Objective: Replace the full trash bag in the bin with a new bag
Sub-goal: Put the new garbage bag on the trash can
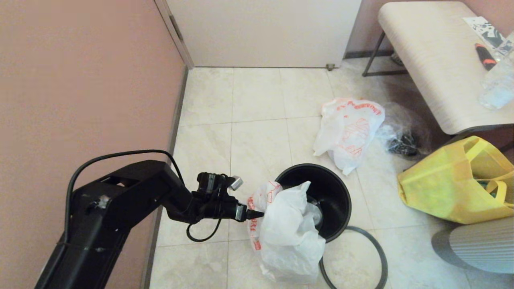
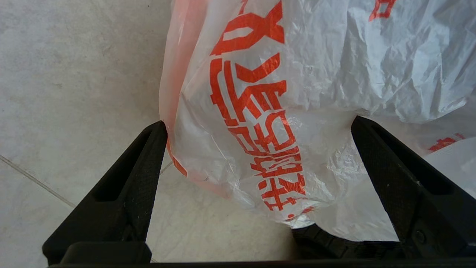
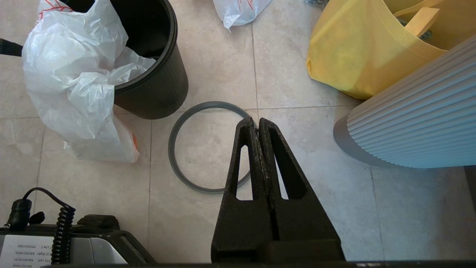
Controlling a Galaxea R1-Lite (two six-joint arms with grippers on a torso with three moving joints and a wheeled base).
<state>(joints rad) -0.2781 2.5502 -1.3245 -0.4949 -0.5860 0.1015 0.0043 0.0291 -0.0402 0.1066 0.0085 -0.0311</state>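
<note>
I see my left gripper (image 1: 252,214) spread wide at the new bag (image 1: 287,233), whose printed plastic bulges between the fingers (image 2: 141,167) without being pinched. The bag drapes over the near-left rim of the bin (image 1: 333,192) and hangs to the floor. The full trash bag (image 1: 348,130) lies beyond the bin. My right gripper (image 3: 257,124), fingers pressed together, hovers over the hoop (image 3: 186,149).

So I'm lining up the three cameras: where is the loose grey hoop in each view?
Head view: grey hoop lies flat on the floor, bottom centre-right, beside the bin.
Left wrist view: not visible.
Right wrist view: mid-frame, partly behind the right gripper.
Shared landmark: bin.
</note>
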